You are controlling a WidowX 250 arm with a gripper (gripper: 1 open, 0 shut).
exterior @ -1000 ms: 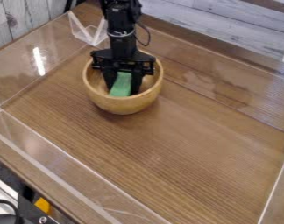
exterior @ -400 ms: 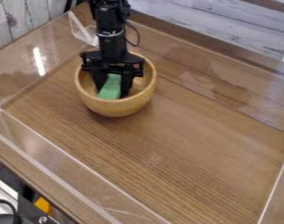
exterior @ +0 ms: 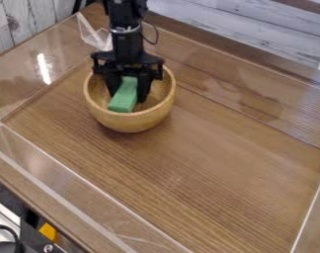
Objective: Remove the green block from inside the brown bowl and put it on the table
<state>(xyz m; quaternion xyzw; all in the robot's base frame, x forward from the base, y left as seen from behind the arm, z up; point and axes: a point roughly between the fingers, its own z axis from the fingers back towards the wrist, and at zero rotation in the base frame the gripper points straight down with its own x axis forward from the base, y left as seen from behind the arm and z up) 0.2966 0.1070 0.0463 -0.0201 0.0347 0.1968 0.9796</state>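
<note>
Green block [exterior: 124,95] clamped in the claw [exterior: 127,97] (fingers astride), inside brown bowl [exterior: 128,119].

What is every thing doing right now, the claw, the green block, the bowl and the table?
gripper: pointing down into the bowl, jaws on either side of the green block, closed on it.
green block: held between the jaws, tilted, inside the bowl.
brown bowl: upright on the table, block not out yet.
table: flat, holding the bowl.
</note>
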